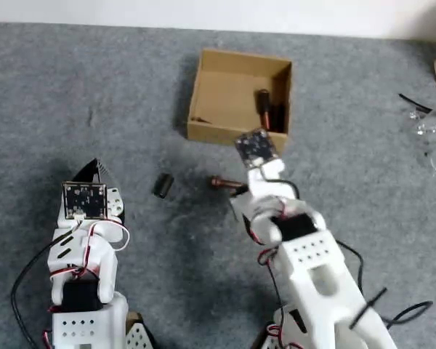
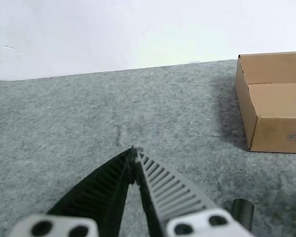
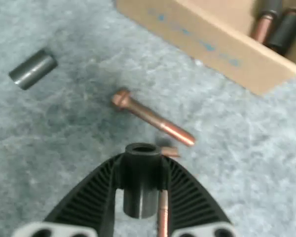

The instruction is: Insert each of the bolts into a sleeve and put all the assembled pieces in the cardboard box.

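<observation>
— Grey fuzzy carpet (image 1: 51, 87) covers the whole table, and a plain white wall (image 2: 89, 29) stands behind it. What is on the left?
— The left gripper (image 2: 133, 154). Its two ribbed fingers, one black and one pale, are pressed tight together with nothing between them.
— What is near it?
— A loose sleeve (image 2: 242, 212), just off to its right side. It is a short, dark, smooth tube lying on its side on the carpet.
— And next?
— A loose bolt (image 3: 153, 117). It is long, thin and shiny like copper, with a thick head. It lies flat just ahead of the right gripper (image 3: 140, 157), across its fingertips. Its head points toward the loose sleeve and its tip points the other way.
— What is the right gripper doing?
— It squeezes a held sleeve (image 3: 139, 182), another dark tube. The tube's long way runs across the fingers, and its round open mouth faces up toward the wrist camera.
— Anything else in there?
— A thin copper rod (image 3: 162, 217) shows beside that tube, next to one finger. I cannot tell if it is gripped.
— And the cardboard box (image 3: 197, 37)?
— It sits beyond the right gripper, past the loose bolt. It is brown, square and open on top. Copper and dark pieces (image 3: 262, 27) lie inside against one side wall.
</observation>
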